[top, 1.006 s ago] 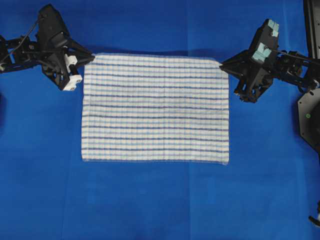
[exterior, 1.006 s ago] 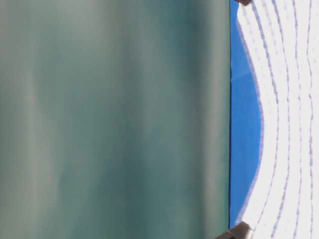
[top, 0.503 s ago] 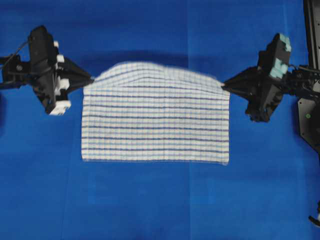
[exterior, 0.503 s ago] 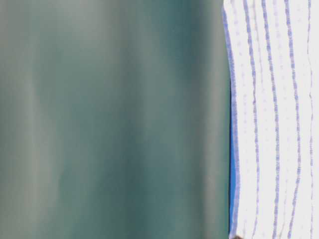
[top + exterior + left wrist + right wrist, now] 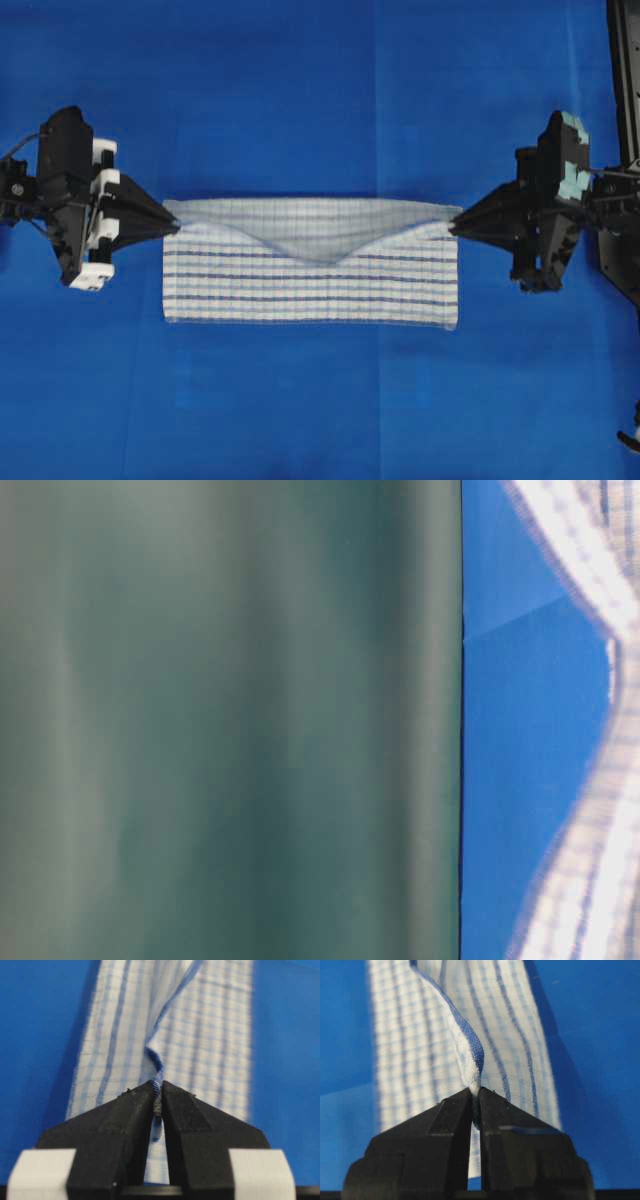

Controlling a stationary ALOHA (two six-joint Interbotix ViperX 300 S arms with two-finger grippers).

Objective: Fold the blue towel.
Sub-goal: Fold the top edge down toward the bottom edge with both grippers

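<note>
The blue towel (image 5: 310,285), white with thin blue stripes, lies mid-table in the overhead view. Its far edge is lifted off the table and hangs sagging over the near half. My left gripper (image 5: 172,226) is shut on the towel's lifted left corner. My right gripper (image 5: 453,226) is shut on the lifted right corner. The left wrist view has the hem (image 5: 158,1082) pinched between the black fingertips (image 5: 135,1102). In the right wrist view the corner (image 5: 472,1060) is likewise pinched at the tips (image 5: 492,1102). The raised cloth (image 5: 590,550) shows blurred at the right of the table-level view.
A plain blue covering (image 5: 300,90) spreads over the whole table. A black stand (image 5: 625,60) rises at the right edge. A blurred grey-green surface (image 5: 230,720) fills most of the table-level view.
Both grippers have carried the towel's far corners up and toward the near edge. The lifted edge now hangs over the near half, where the towel lay flat before.
</note>
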